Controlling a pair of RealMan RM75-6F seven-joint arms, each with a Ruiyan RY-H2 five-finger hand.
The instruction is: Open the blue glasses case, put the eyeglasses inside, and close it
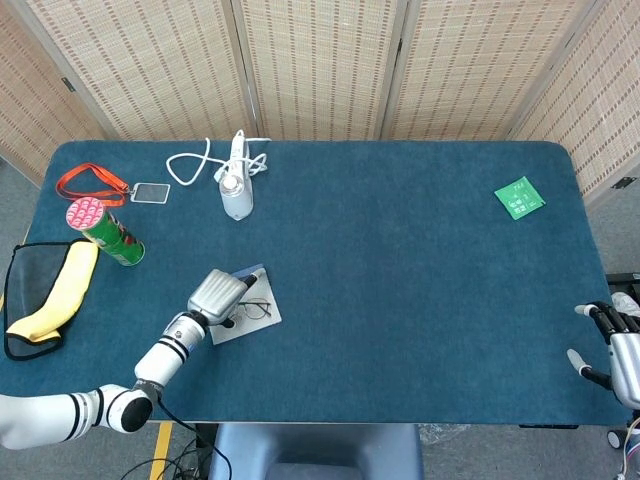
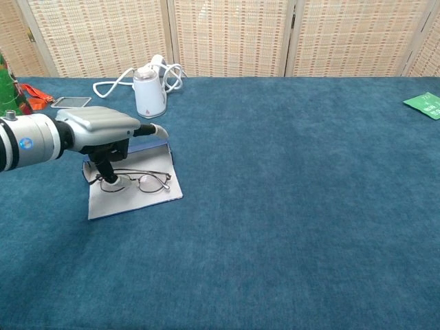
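Table: I'm looking at a big table (image 1: 420, 300) covered in dark teal, carpet-like cloth; it fills most of the chest view and about half of the head view.

Room: woven reed screens (image 1: 320, 65) stand right behind the far edge, in beige panels with pale frames. A strip of grey floor shows at the left and right in the head view.

Left hand: my left hand (image 2: 103, 134) is over the near-left part of the table, palm down above the case. A whitish fingertip (image 2: 108, 180) presses down on the glasses at their left lens. I can't tell if it's pinching the frame or only touching it, so no call on the grip.

Case: the case (image 2: 134, 196) lies open and flat, pale lining up, with a sliver of blue lid (image 2: 148, 146) showing at its far edge under the hand.

Glasses: the glasses (image 2: 141, 181) sit on the lining, thin wire frame, the right lens clear of the hand.

Right hand: my right hand (image 1: 615, 350) only shows in the head view, at the far right off the table edge, fingers apart and nothing in them.

Other stuff, far left: a white bottle-shaped appliance with a cable (image 2: 148, 86), an orange lanyard with a badge (image 1: 105, 185), a green can (image 1: 105, 230) with a pink lid, and a yellow and black pouch (image 1: 45, 295) hanging over the left edge.

Far right: a small green packet (image 1: 519, 197) lies well apart from everything else.
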